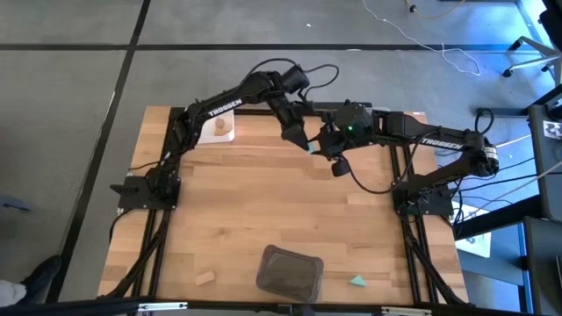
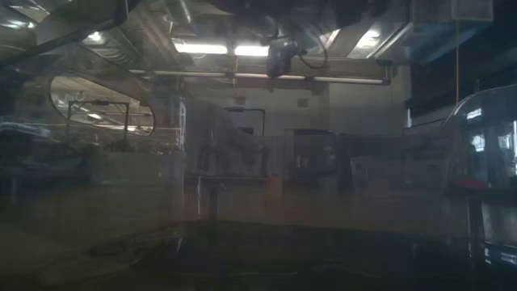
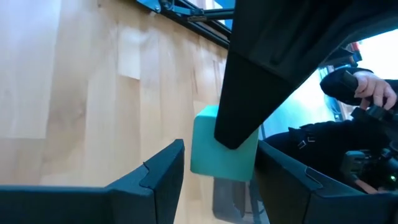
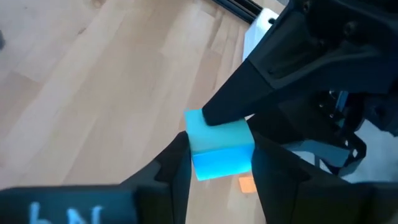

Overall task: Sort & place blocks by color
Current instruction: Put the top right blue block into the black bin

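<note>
A teal block [image 1: 312,147] hangs above the far middle of the table, where my two grippers meet. My right gripper [image 4: 221,149] comes in from the table's right and is shut on the block. My left gripper [image 3: 221,152] comes from the left and is open, one finger on either side of the same block [image 3: 222,152]. A thin strip of table shows between one left finger [image 3: 168,168] and the block; at the other finger I cannot tell. A pale wooden block [image 1: 205,278] and a teal wedge [image 1: 357,281] lie near the front edge. My right gripper pinches two opposite side faces of the teal block [image 4: 198,149] between its two fingers. The fingers slant down from the table's right. The block is lifted clear of the table and sits roughly level.
A white tray [image 1: 224,127] holding a pale wooden piece sits at the far left. A dark grey tray [image 1: 290,272] stands at the front middle. An orange piece [image 4: 247,183] lies on the table below the teal block. A person's hand [image 3: 373,90] shows beyond the table.
</note>
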